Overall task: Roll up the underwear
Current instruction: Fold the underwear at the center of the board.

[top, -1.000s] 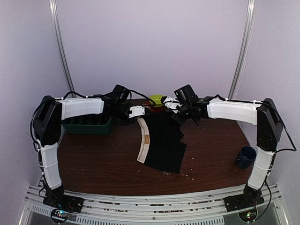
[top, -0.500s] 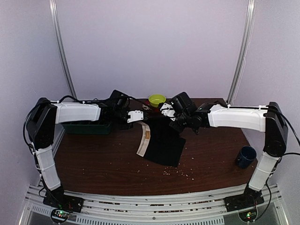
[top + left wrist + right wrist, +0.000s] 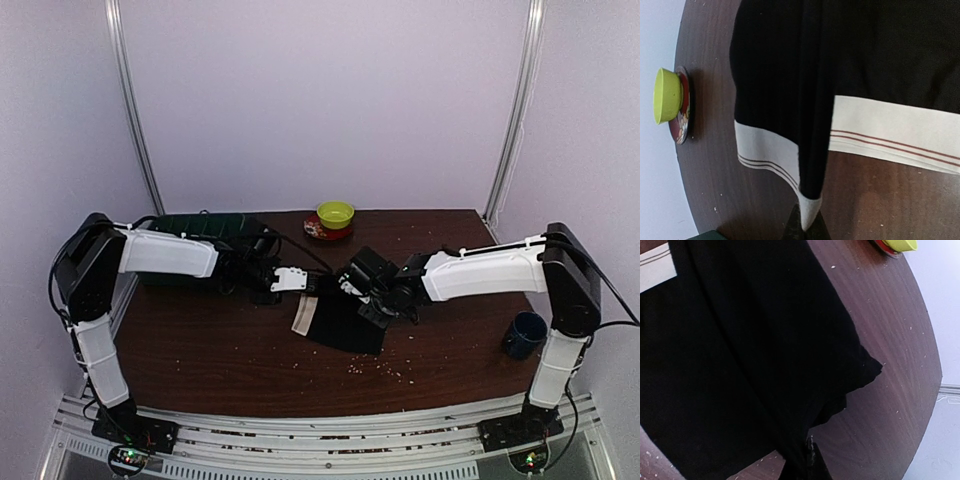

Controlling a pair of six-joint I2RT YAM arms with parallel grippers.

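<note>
One pair of underwear (image 3: pixel 345 322), plain black with a white waistband (image 3: pixel 302 319), lies mid-table, its far edge lifted and carried over the rest. My left gripper (image 3: pixel 303 284) is shut on the waistband corner; the left wrist view shows the white tip pinched between the fingers (image 3: pixel 808 220), with the black fabric (image 3: pixel 785 75) hanging from it. My right gripper (image 3: pixel 353 289) is shut on the black edge; in the right wrist view the fabric (image 3: pixel 740 365) bunches into the fingers (image 3: pixel 807 462). The strapped garment is out of view.
A yellow-green bowl (image 3: pixel 335 213) on a red plate stands at the back centre and also shows in the left wrist view (image 3: pixel 666 95). A dark green bin (image 3: pixel 200 226) sits at the back left. A blue mug (image 3: pixel 524 334) stands near the right edge. Crumbs lie near the front.
Both grippers have moved from the back of the table toward the near side, drawing the garment's far edge over itself. The visible garment is now shorter and bunched.
</note>
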